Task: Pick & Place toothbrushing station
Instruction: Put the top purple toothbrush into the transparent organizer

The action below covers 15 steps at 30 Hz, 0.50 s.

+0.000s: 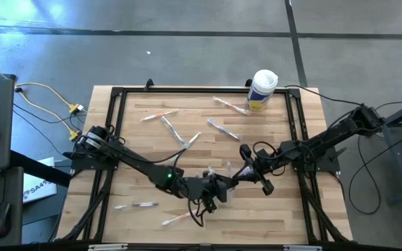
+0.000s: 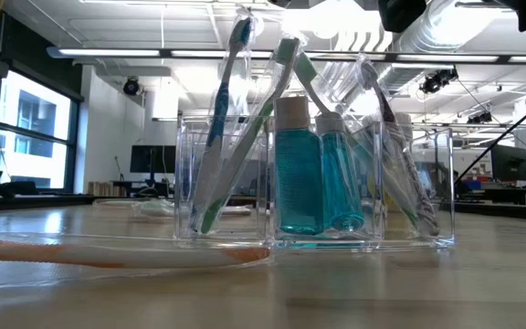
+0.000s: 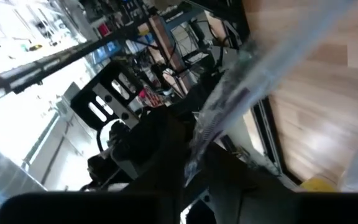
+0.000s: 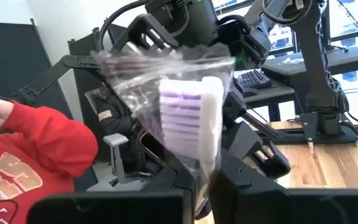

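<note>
The toothbrushing station, a clear plastic holder with wrapped toothbrushes and two blue white-capped bottles, stands on the wood table. Above the table's middle my two grippers meet tip to tip, the left gripper coming from the left and the right gripper from the right. A clear-wrapped toothbrush with purple bristles stands up from my right gripper's shut fingers. A wrapped toothbrush also runs out from between my left gripper's fingers. Whether it is the same brush I cannot tell. My left gripper has the wrapped toothbrush between its two fingers, lying about level. The wrapped length slants away past the fingers, clear of the table. Which end it has is hidden by the fingers. My right gripper pinches the wrapped toothbrush just below its head between its two fingers, coming level from the table's right. The bristled head and loose wrapper stick out beyond the fingertips, lifted clear of the table.
Several wrapped toothbrushes lie loose on the table, among them one at the far middle and one at the near left. A white canister with a yellow label stands at the far right. A person in red sits beyond the table.
</note>
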Each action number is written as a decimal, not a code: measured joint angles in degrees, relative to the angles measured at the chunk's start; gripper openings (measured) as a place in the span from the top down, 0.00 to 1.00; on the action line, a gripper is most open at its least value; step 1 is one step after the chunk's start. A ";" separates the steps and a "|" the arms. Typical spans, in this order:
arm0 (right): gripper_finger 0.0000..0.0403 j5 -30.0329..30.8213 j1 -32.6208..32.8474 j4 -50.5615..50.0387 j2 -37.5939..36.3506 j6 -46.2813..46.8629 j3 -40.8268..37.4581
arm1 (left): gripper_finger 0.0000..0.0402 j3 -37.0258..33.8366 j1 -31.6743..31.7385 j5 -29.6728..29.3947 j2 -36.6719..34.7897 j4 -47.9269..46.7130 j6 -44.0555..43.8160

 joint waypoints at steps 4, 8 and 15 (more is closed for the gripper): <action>0.98 -0.45 0.00 0.00 0.00 -0.65 0.07 | 0.79 -0.01 -0.90 -0.39 0.00 0.30 -1.63; 0.98 -0.41 0.00 0.02 -0.02 -1.27 0.07 | 0.72 0.17 -1.40 -2.42 0.00 0.36 -7.99; 0.98 -0.03 -0.04 0.24 -0.11 -1.25 0.07 | 0.62 0.39 -1.46 -3.67 0.00 0.37 -16.23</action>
